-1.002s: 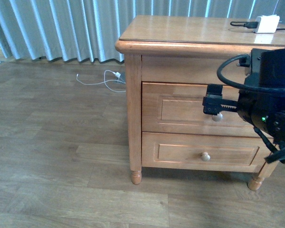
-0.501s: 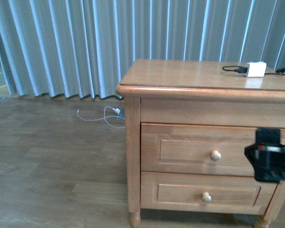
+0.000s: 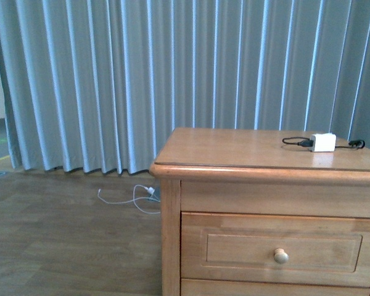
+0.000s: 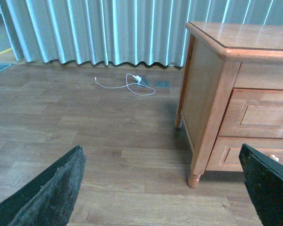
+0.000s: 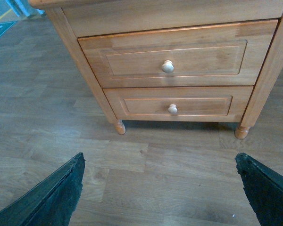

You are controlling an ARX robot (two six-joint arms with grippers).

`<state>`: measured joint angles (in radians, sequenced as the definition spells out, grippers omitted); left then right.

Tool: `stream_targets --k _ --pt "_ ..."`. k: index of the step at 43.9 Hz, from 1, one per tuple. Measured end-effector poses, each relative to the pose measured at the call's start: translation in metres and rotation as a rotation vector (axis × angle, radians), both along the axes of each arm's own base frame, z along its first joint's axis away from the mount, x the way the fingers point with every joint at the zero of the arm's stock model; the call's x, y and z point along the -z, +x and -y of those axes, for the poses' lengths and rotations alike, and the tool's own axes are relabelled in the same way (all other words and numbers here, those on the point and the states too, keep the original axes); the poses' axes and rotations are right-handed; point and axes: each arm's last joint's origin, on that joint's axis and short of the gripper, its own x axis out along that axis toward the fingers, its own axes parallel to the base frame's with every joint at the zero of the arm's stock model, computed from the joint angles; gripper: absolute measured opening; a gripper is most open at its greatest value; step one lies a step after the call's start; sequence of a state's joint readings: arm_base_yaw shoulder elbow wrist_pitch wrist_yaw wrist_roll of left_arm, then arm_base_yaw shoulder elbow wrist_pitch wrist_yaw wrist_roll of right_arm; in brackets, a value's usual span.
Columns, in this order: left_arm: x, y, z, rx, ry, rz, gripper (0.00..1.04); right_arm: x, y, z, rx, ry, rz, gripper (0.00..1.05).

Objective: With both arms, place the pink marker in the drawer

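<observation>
The wooden dresser (image 3: pixel 259 154) stands at the right of the front view. Its top drawer (image 3: pixel 234 250) is shut, with a round knob (image 3: pixel 281 255); it also shows in the right wrist view (image 5: pixel 132 61) and the left wrist view (image 4: pixel 264 115). The pink marker is not in view. Neither arm shows in the front view. My left gripper (image 4: pixel 165 188) is open and empty over the floor, off the dresser's front left corner. My right gripper (image 5: pixel 160 188) is open and empty over the floor in front of the drawers.
A white charger block (image 3: pixel 322 142) with a black cable lies on the dresser top. The lower drawer (image 5: pixel 146 106) is shut. A white cable (image 3: pixel 132 198) lies on the floor by the grey curtain (image 3: pixel 142 80). Wood floor (image 4: pixel 85 136) stretches left of the dresser.
The front view has tilted upward: the dresser has slid down the picture and more curtain shows. The right arm, at the upper drawer's knob a second ago, has dropped out of the front view.
</observation>
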<state>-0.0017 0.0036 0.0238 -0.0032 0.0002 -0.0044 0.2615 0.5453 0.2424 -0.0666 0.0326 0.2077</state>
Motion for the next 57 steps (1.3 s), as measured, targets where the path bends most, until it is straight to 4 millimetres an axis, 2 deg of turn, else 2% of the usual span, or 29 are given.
stream_targets --k 6,8,11,21,24,31,43,49,57 --pt "0.0 0.0 0.0 0.0 0.0 0.0 0.99 0.002 0.0 -0.001 0.019 -0.02 0.029 0.94" --pt "0.0 0.0 0.0 0.0 0.0 0.0 0.99 0.007 -0.001 0.002 0.128 -0.082 0.215 0.83" --pt "0.0 0.0 0.0 0.0 0.0 0.0 0.99 0.007 -0.005 0.009 0.185 -0.106 0.359 0.67" --pt "0.0 0.0 0.0 0.0 0.0 0.0 0.99 0.014 -0.014 0.021 0.184 -0.141 0.382 0.14" --pt "0.0 0.0 0.0 0.0 0.0 0.0 0.99 0.016 -0.015 0.025 0.157 -0.139 0.394 0.01" --pt "0.0 0.0 0.0 0.0 0.0 0.0 0.99 0.022 -0.018 0.034 0.193 -0.147 0.393 0.01" --pt "0.0 0.0 0.0 0.0 0.0 0.0 0.99 0.022 -0.023 0.034 0.188 -0.146 0.395 0.01" --pt "0.0 0.0 0.0 0.0 0.0 0.0 0.99 0.024 -0.034 0.034 0.188 -0.147 0.392 0.01" --pt "0.0 0.0 0.0 0.0 0.0 0.0 0.99 0.024 -0.034 0.034 0.187 -0.147 0.391 0.01"
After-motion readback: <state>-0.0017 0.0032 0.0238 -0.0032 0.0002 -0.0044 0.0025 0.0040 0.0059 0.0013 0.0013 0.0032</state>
